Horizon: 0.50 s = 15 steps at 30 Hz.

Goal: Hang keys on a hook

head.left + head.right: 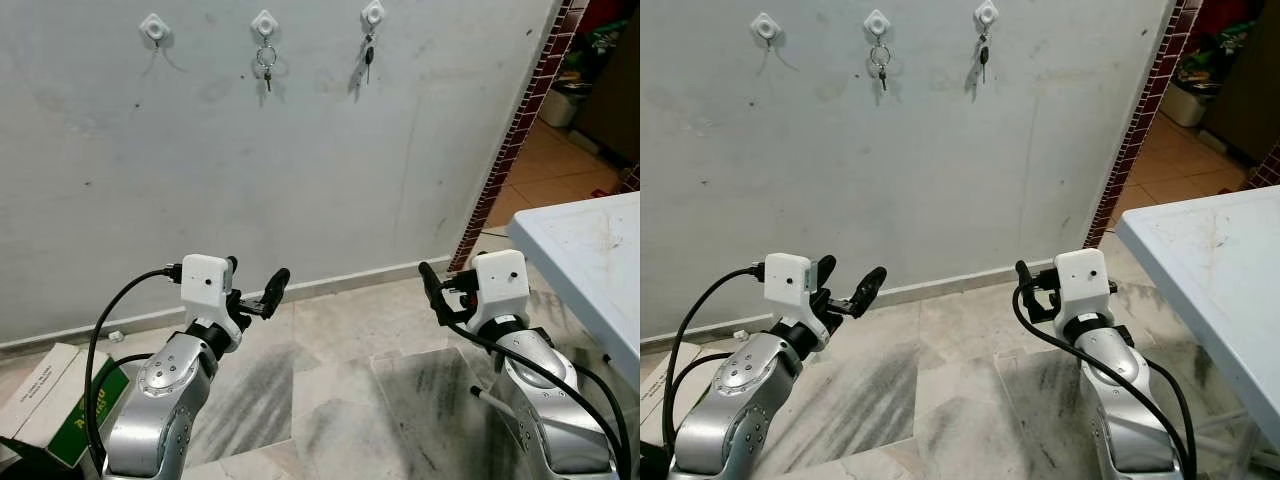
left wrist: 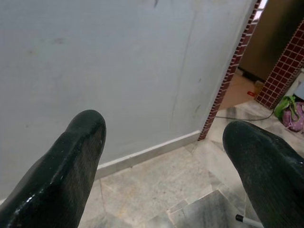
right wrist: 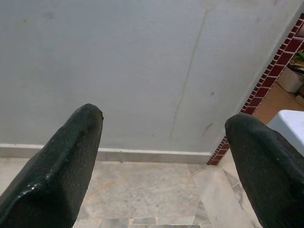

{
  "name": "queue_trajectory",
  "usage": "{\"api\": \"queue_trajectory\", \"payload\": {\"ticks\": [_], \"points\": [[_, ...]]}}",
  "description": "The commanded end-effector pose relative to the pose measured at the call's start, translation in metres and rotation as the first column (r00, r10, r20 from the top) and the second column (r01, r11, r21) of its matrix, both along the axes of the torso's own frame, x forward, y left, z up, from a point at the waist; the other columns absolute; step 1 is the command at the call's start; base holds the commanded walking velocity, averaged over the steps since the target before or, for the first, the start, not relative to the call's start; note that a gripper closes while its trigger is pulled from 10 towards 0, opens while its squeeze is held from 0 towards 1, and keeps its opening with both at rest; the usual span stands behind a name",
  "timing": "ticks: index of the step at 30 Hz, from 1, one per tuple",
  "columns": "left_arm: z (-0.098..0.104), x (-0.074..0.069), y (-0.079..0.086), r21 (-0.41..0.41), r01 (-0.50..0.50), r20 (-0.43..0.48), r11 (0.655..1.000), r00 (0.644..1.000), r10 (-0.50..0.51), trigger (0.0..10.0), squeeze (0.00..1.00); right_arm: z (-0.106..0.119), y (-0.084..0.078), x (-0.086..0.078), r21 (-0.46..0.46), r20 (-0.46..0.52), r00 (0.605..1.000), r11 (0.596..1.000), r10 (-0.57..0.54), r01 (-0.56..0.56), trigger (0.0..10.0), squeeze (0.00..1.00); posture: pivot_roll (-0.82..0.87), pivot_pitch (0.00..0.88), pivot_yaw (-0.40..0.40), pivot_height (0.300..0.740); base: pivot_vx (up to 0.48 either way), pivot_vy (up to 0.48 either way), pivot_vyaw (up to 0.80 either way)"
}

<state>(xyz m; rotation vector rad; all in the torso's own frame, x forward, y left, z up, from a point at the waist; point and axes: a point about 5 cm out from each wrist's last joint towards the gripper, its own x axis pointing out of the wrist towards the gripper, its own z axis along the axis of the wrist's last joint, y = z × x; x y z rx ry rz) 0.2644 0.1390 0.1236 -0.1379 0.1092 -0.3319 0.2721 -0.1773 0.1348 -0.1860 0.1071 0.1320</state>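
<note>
Three white hooks are fixed high on the grey wall. The left hook (image 1: 154, 27) is bare. From the middle hook (image 1: 264, 22) hangs a key ring with a small key (image 1: 266, 65). Another key (image 1: 369, 57) dangles from the right hook (image 1: 373, 13). Both arms are raised low in front of me, well below the hooks. My left gripper (image 1: 255, 275) is open and holds nothing; in its wrist view its fingers (image 2: 71, 161) stand wide apart, facing the wall's base. My right gripper (image 1: 447, 285) is likewise open and empty, its fingers (image 3: 66, 156) spread.
A white table (image 1: 590, 260) juts in at the right. At the lower left, a green and white cardboard box (image 1: 50, 400) lies on the marble floor. A red-tiled wall edge (image 1: 515, 130) marks a doorway at the right. A white table leg stands on the floor.
</note>
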Motion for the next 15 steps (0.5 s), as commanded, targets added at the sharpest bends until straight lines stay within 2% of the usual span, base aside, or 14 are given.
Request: {"api": "queue_trajectory", "payload": {"ticks": [1,15], "points": [[0.0005,0.0022,0.0006,-0.005,-0.009,-0.009,1.0,1.0,0.009,10.0,0.0,0.0004,0.0022,0.0019,-0.006,-0.002,1.0,1.0,0.002,-0.002,10.0,0.0,-0.02,0.005,0.034,0.74,0.0,0.0,-0.79],[-0.0008,0.0032,-0.0002,-0.011,-0.011,-0.023,1.0,1.0,0.011,10.0,0.0,0.0001,0.0012,0.002,-0.014,-0.006,1.0,1.0,-0.005,0.005,10.0,0.0,-0.02,0.011,0.034,0.74,0.0,0.0,-0.79]]}}
